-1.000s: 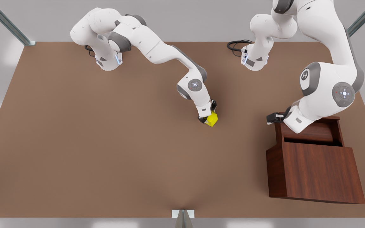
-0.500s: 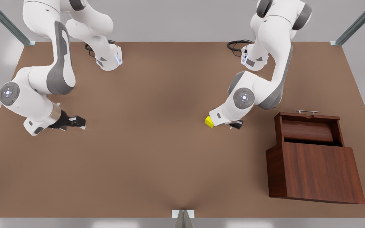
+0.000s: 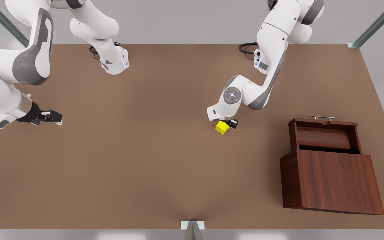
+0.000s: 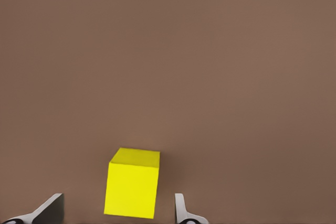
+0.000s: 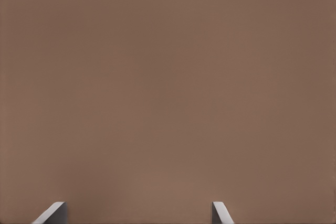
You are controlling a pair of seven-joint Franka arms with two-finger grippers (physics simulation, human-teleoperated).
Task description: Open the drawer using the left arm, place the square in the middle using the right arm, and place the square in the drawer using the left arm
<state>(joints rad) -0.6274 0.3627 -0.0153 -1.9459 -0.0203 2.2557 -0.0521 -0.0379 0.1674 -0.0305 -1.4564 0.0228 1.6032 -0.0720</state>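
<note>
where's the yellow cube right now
The small yellow cube sits on the brown tabletop near the middle of the front view, under the open left gripper, left of the reddish-brown wooden drawer cabinet.

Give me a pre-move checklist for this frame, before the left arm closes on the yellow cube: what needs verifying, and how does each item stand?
1. Drawer pulled out, cavity open from above: ok.
2. Yellow cube resting on the table near its middle: ok.
3. Left gripper at the cube, fingers spread with gaps either side: ok.
4. Cube centred between those fingers: not ok; in the left wrist view it sits nearer one finger.
5. Fingers low enough to straddle the cube: cannot tell.
6. Right gripper open and waiting at the front view's left, far from the cube: ok.
</note>
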